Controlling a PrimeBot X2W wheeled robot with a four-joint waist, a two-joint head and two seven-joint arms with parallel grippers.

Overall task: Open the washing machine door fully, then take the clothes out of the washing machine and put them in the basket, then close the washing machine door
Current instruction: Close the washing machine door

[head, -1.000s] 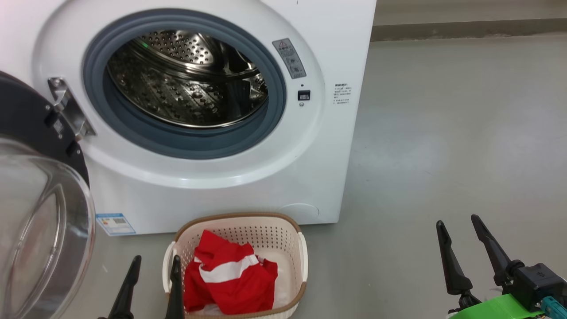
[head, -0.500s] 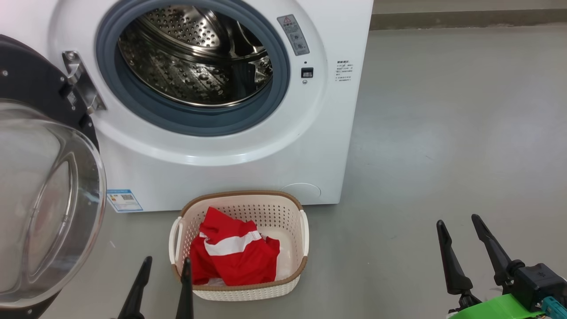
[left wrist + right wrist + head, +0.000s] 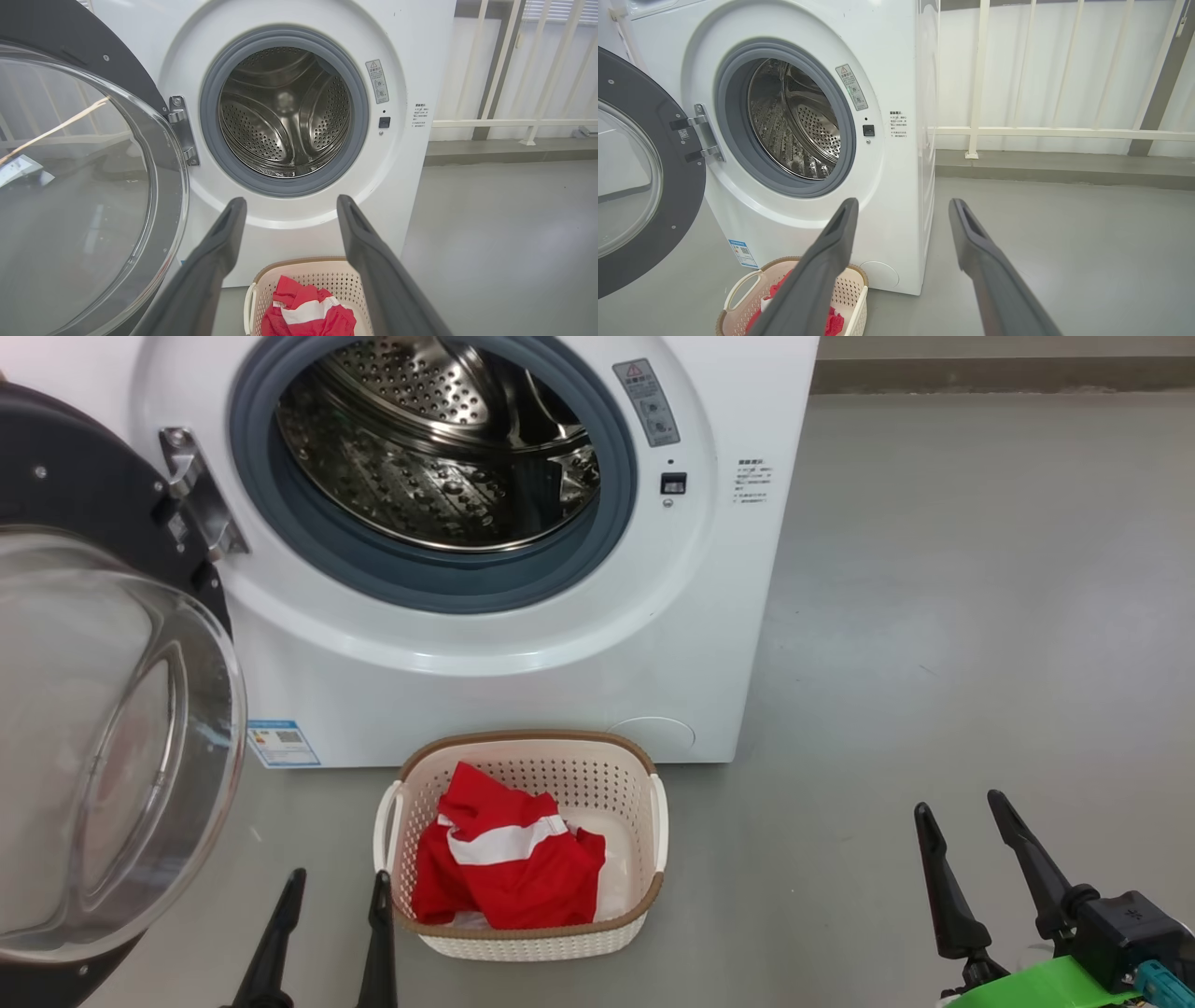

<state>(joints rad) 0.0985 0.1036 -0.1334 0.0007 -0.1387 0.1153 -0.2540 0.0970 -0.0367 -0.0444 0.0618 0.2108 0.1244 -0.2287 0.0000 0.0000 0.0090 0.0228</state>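
The white washing machine stands with its drum showing bare steel. The washing machine door hangs wide open at the left, its glass bowl bulging toward me. On the floor in front sits the basket, and the red and white clothes lie inside it. My left gripper is open just left of the basket, with nothing between its fingers. In the left wrist view the left gripper points at the drum opening. My right gripper is open over bare floor at the lower right.
Grey floor stretches to the right of the machine. A low step and a white railing run behind it. A blue label sticker sits low on the machine's front. The open door takes up the left side.
The head camera has moved, so the machine and basket sit higher and further right in the picture. The clothes stay in the basket, and both grippers stay open and empty.
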